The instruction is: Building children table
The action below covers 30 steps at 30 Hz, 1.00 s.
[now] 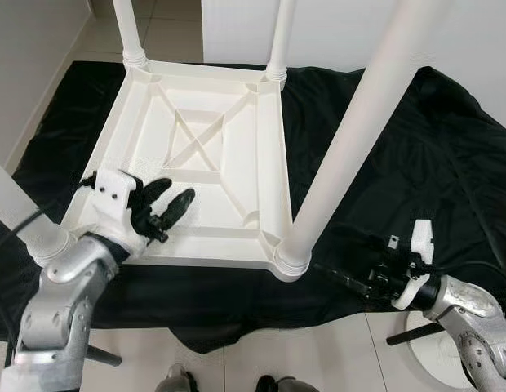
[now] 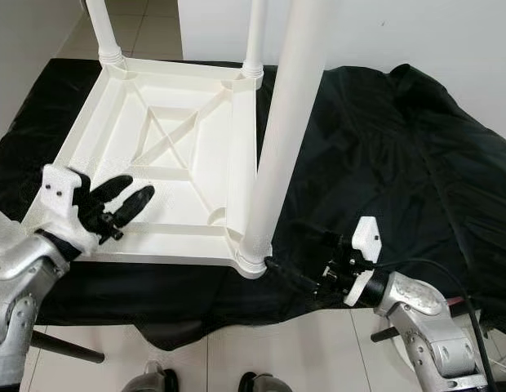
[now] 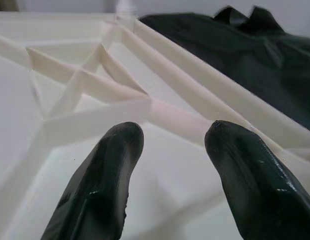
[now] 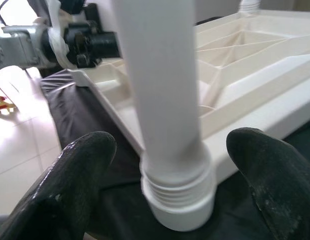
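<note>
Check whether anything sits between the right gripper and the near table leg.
Nothing visible does. The right gripper is open, its fingers on either side of the threaded base of the near leg, which stands in the corner socket of the upturned tabletop. Below the gap is black cloth.

Both grippers (image 1: 173,202) (image 2: 295,273) agape (arms forward).

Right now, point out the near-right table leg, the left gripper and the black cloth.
near-right table leg (image 1: 351,139), left eye view, mid-shaft of the white tube.
left gripper (image 1: 178,199), left eye view, midway between its fingertips, above the tabletop's underside.
black cloth (image 1: 432,155), left eye view, bare folds right of the table.
</note>
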Motion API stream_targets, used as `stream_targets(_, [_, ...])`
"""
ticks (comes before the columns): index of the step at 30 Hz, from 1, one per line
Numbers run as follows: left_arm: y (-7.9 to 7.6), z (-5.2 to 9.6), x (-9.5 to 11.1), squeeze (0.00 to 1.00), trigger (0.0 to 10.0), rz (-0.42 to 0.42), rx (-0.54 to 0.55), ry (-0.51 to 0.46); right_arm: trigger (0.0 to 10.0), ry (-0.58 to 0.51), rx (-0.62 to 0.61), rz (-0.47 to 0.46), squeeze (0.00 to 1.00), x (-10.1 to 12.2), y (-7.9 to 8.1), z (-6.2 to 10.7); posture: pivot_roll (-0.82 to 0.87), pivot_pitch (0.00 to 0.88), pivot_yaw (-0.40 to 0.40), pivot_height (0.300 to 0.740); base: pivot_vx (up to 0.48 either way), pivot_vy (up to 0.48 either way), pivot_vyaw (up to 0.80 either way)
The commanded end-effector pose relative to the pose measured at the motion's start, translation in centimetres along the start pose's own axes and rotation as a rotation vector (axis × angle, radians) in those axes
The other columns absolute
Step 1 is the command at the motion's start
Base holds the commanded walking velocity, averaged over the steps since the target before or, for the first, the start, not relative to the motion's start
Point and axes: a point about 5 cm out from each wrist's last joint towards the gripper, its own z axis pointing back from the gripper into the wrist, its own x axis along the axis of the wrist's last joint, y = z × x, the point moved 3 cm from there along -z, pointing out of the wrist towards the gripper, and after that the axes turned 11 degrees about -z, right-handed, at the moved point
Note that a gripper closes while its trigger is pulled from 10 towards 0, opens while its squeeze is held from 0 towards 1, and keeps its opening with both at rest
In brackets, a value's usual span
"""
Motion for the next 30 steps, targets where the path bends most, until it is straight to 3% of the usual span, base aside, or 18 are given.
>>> stream_targets(1, [-0.7,0.2,-0.1,0.0,10.0,-0.019,0.004,0.028,10.0,-0.003,0.028,-0.017,0.0,0.1,0.3,-0.4,0.04,0.154,-0.082,0.74,0.0,0.0,0.0])
stream_targets(4, [-1.1,0.3,-0.3,0.0,10.0,-0.024,-0.006,0.035,10.0,-0.01,0.031,-0.016,0.0,0.0,0.3,-1.0,0.05,0.153,-0.086,0.74,0.0,0.0,0.0])
stream_targets(7, [-2.9,0.9,-0.2,0.0,10.0,0.072,-0.086,0.027,10.0,-0.033,-0.004,-0.026,0.0,-0.4,-0.3,-2.9,0.06,0.146,-0.093,0.74,0.0,0.0,0.0])
stream_targets(12, [-4.3,1.1,-0.2,0.0,10.0,0.109,-0.155,0.025,10.0,-0.066,-0.041,-0.04,0.0,-0.4,-0.8,-4.2,0.06,0.143,-0.093,0.74,0.0,0.0,0.0])
stream_targets(14, [-6.0,0.7,-0.5,0.0,10.0,0.122,-0.214,0.036,10.0,-0.098,-0.092,-0.042,0.0,-0.3,-1.6,-5.2,0.06,0.143,-0.093,0.74,0.0,0.0,0.0])
stream_targets(16, [-6.0,0.7,-0.5,0.0,10.0,0.122,-0.214,0.036,10.0,-0.098,-0.092,-0.042,0.0,-0.3,-1.6,-5.2,0.06,0.143,-0.093,0.74,0.0,0.0,0.0])
stream_targets(18, [-6.8,0.5,-0.5,0.0,10.0,0.131,-0.239,0.035,10.0,-0.109,-0.13,-0.038,0.0,-0.3,-2.2,-5.4,0.05,0.132,-0.09,0.74,0.0,0.0,0.0])
stream_targets(19, [-7.9,0.0,-0.2,0.0,10.0,0.139,-0.259,0.021,10.0,-0.128,-0.2,-0.043,0.0,0.0,-3.3,-5.3,0.05,0.125,-0.091,0.74,0.0,0.0,0.0])
stream_targets(23, [-8.5,-0.3,0.1,0.0,10.0,0.143,-0.27,0.01,10.0,-0.141,-0.248,-0.048,0.0,0.2,-4.1,-5.2,0.05,0.125,-0.091,0.74,0.0,0.0,0.0])
stream_targets(24, [-9.8,-1.0,0.6,0.0,10.0,0.148,-0.308,-0.016,10.0,-0.15,-0.318,-0.045,0.0,0.3,-5.3,-4.8,0.04,0.114,-0.092,0.74,0.0,0.0,0.0])
stream_targets(26, [-10.7,-1.6,1.0,0.0,10.0,0.153,-0.327,-0.037,10.0,-0.153,-0.368,-0.045,0.0,0.3,-6.1,-4.4,0.04,0.11,-0.093,0.74,0.0,0.0,0.0])
stream_targets(30, [-11.1,-2.2,1.4,0.0,10.0,0.162,-0.33,-0.054,10.0,-0.152,-0.403,-0.04,0.0,0.3,-6.7,-4.0,0.04,0.108,-0.093,0.74,0.0,0.0,0.0])
